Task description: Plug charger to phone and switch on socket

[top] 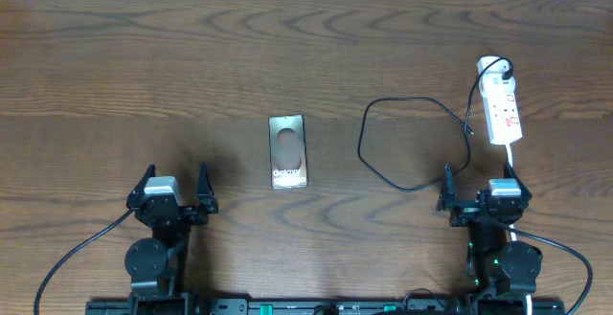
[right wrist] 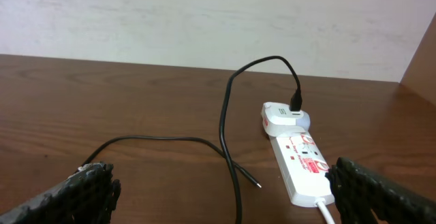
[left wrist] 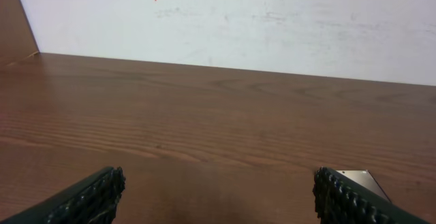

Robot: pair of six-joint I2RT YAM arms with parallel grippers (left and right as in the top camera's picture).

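Left pincer (top: 175, 176): jaws wide, holding nothing, near edge of the bench. Right pincer (top: 476, 179): likewise wide, holding nothing.
Small dark grey-brown rectangular phone (top: 287, 150), white "Galaxy" lettering: flat at mid-bench.
Long thin black charger cable (right wrist: 222, 118): looped between phone and socket; one end at the rounded white plug (top: 493, 66), connector tip (right wrist: 259, 185) loose beside the strip, well apart from the phone.
Short white socket strip (top: 503, 112), red marks: far right.
Brown wood-grain bench (top: 144, 66).

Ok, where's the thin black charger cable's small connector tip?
Overhead, right side: the connector tip lies just left of the white power strip, beyond the open right gripper.
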